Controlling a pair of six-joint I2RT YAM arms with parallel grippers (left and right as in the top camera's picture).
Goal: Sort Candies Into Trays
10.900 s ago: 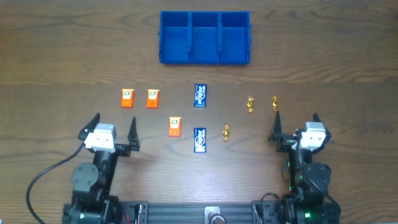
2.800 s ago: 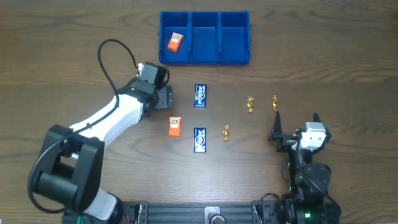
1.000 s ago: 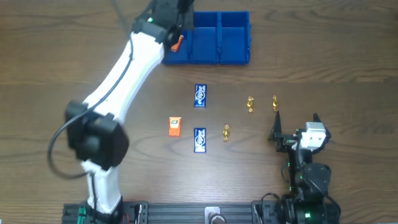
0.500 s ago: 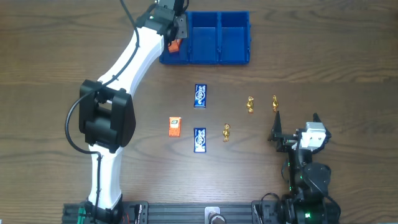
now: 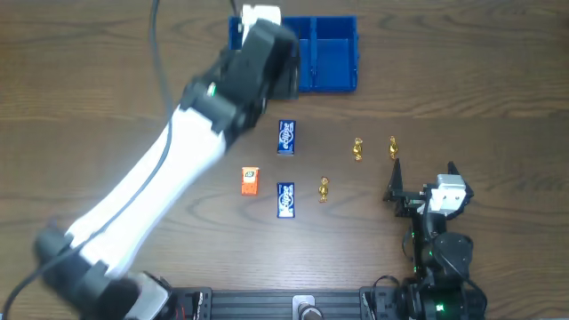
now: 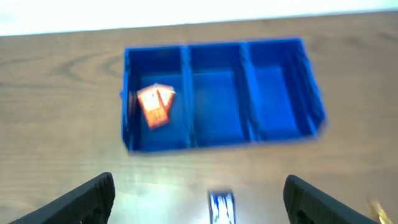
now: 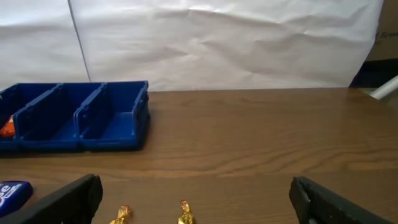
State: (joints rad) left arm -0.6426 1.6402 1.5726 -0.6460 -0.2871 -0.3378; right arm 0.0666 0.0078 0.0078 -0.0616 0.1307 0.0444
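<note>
The blue three-compartment tray (image 6: pixel 219 93) stands at the far side of the table, with orange candies (image 6: pixel 154 106) in its left compartment. My left gripper (image 6: pixel 198 182) hangs open and empty high above the table, just in front of the tray. Its raised arm (image 5: pixel 204 133) covers the tray's left part in the top view. On the table lie one orange candy (image 5: pixel 251 180), two blue candies (image 5: pixel 285 137) (image 5: pixel 285 199) and three gold candies (image 5: pixel 324 188) (image 5: pixel 357 148) (image 5: pixel 392 146). My right gripper (image 5: pixel 422 182) stays open near its base, at the right of the gold candies.
The tray's middle and right compartments (image 6: pixel 273 93) hold nothing. A white backdrop (image 7: pixel 217 43) stands behind the table's far edge. Bare wood lies at the left and the far right of the candies.
My left gripper let go of an orange candy over the tray's left compartment, then rose and drew back toward the table's middle. The right arm has not moved.
</note>
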